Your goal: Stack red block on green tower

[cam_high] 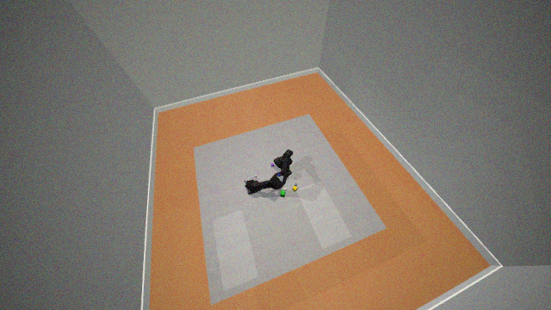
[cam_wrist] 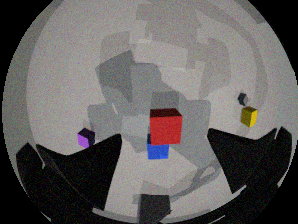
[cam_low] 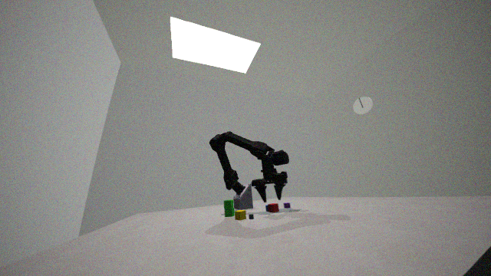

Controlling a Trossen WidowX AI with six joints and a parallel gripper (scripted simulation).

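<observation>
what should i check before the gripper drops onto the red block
1. Gripper open and holding nothing: ok, fingers spread wide.
2. Gripper above the red block: ok, the wrist view shows the block between the two fingers, near the middle.
3. Red block free to grasp: not ok, a blue block sits right against it; whether they touch, cannot tell.
4. Green tower upright: ok, standing to one side, away from the gripper.
5. Other blocks out of the way: ok, yellow block and purple block sit apart from the red one.
</observation>
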